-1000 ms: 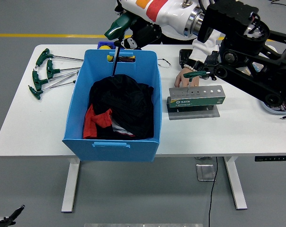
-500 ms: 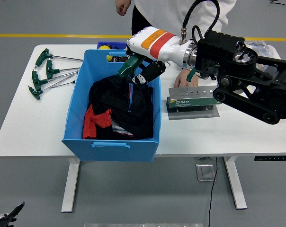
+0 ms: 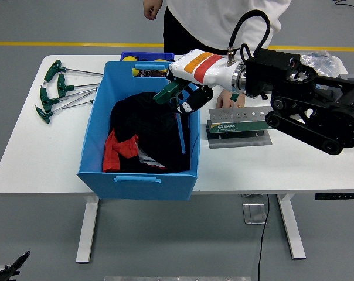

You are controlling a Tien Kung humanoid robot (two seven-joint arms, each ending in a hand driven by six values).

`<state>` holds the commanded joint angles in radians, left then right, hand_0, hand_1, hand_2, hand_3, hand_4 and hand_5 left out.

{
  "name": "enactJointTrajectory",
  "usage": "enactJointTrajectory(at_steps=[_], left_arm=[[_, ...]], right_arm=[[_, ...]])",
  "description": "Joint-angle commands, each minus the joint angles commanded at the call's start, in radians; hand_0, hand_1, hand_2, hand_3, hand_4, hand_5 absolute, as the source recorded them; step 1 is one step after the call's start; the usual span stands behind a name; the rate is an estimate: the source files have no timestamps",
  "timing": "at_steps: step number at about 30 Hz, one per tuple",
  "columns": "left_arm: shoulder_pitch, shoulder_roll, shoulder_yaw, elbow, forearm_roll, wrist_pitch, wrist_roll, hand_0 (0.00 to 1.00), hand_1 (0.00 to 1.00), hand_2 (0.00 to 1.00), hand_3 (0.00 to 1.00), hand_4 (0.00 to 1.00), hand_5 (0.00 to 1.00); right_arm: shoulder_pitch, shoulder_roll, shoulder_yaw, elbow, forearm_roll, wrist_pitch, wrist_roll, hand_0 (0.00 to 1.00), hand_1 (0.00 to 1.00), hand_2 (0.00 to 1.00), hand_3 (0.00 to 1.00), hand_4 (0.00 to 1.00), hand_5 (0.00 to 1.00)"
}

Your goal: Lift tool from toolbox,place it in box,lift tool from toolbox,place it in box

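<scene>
My right hand (image 3: pixel 187 100) is shut on a green T-handle hex key (image 3: pixel 167 92). It hangs over the right side of the blue box (image 3: pixel 136 178), and the key's thin shaft (image 3: pixel 181 129) points down into the box along its right wall. Black and red cloth (image 3: pixel 143 126) fills the box. The green tool stand (image 3: pixel 242 122) sits on a grey plate just right of the box, under my forearm. One green handle (image 3: pixel 234 95) still shows above the stand. A person's hand (image 3: pixel 224 101) rests on the table behind the stand.
Several green T-handle keys (image 3: pixel 57 88) lie on the table left of the box. A small blue tray (image 3: pixel 143 57) with yellow items stands behind the box. A clear plastic bag (image 3: pixel 317 58) lies at the far right. The person stands at the far edge.
My right arm has come down and to the right, carrying the key from above the box's far rim to low over its right side. The person's hand has stayed by the stand.
</scene>
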<state>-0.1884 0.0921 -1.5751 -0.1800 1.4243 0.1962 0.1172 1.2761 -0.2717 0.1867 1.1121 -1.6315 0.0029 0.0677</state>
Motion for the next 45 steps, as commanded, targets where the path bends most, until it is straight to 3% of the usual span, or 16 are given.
enactJointTrajectory(at_steps=[2, 3, 8, 9, 22, 31, 32, 33, 38, 39, 44, 45], left_arm=[[0.0, 0.0, 0.001, 0.0, -0.001, 0.0, 0.0, 0.789, 0.865, 0.851, 0.778, 0.758, 0.702], [0.0, 0.001, 0.005, 0.0, -0.002, -0.001, 0.0, 0.788, 0.865, 0.851, 0.773, 0.757, 0.701], [-0.003, 0.001, 0.004, 0.0, 0.002, -0.003, -0.001, 0.788, 0.865, 0.851, 0.773, 0.757, 0.701], [-0.003, 0.001, 0.004, 0.0, 0.003, -0.003, -0.001, 0.786, 0.865, 0.849, 0.77, 0.757, 0.705], [-0.003, 0.001, 0.0, 0.0, 0.01, -0.002, 0.001, 0.785, 0.863, 0.849, 0.768, 0.752, 0.703], [-0.003, 0.0, -0.002, 0.0, 0.013, -0.003, 0.002, 0.785, 0.862, 0.849, 0.768, 0.75, 0.706], [-0.003, 0.0, -0.001, 0.0, 0.014, -0.003, 0.002, 0.785, 0.862, 0.849, 0.768, 0.75, 0.706], [-0.003, 0.0, -0.001, 0.0, 0.013, -0.003, 0.003, 0.783, 0.862, 0.848, 0.769, 0.748, 0.703], [-0.005, 0.0, 0.005, 0.0, 0.007, -0.003, 0.003, 0.783, 0.862, 0.848, 0.769, 0.748, 0.703], [-0.006, -0.001, 0.007, 0.0, 0.006, -0.002, 0.003, 0.786, 0.861, 0.848, 0.768, 0.747, 0.704], [-0.012, -0.005, 0.016, 0.0, -0.001, -0.001, 0.005, 0.786, 0.861, 0.848, 0.768, 0.747, 0.704], [-0.013, -0.006, 0.017, 0.0, -0.002, -0.001, 0.005, 0.786, 0.861, 0.847, 0.768, 0.747, 0.704]], right_arm=[[0.001, 0.001, 0.002, -0.012, -0.001, -0.001, 0.006, 0.441, 0.138, 0.255, 0.318, 0.849, 0.241], [0.0, 0.003, 0.007, -0.019, -0.002, -0.011, 0.014, 0.564, 0.269, 0.391, 0.443, 0.852, 0.204], [0.004, 0.009, 0.021, -0.052, 0.018, -0.059, 0.038, 0.564, 0.269, 0.391, 0.443, 0.852, 0.204], [0.007, 0.01, 0.022, -0.058, 0.02, -0.066, 0.04, 0.573, 0.334, 0.442, 0.463, 0.858, 0.202], [0.01, 0.016, 0.025, -0.063, 0.01, -0.082, 0.048, 0.58, 0.381, 0.474, 0.475, 0.833, 0.256], [0.005, 0.011, 0.031, -0.102, -0.045, -0.063, 0.051, 0.577, 0.395, 0.487, 0.479, 0.781, 0.289], [0.003, 0.011, 0.03, -0.11, -0.054, -0.06, 0.056, 0.577, 0.395, 0.487, 0.479, 0.781, 0.289], [0.002, 0.011, 0.028, -0.117, -0.062, -0.058, 0.062, 0.593, 0.46, 0.52, 0.485, 0.768, 0.317], [-0.007, 0.018, 0.01, -0.17, -0.106, -0.066, 0.099, 0.593, 0.46, 0.52, 0.485, 0.768, 0.317], [-0.009, 0.028, 0.002, -0.196, -0.109, -0.072, 0.112, 0.635, 0.533, 0.572, 0.482, 0.803, 0.345], [-0.017, 0.073, -0.021, -0.293, -0.12, -0.107, 0.162, 0.635, 0.533, 0.572, 0.482, 0.803, 0.345], [-0.017, 0.081, -0.028, -0.314, -0.121, -0.115, 0.174, 0.699, 0.604, 0.634, 0.482, 0.828, 0.362]])
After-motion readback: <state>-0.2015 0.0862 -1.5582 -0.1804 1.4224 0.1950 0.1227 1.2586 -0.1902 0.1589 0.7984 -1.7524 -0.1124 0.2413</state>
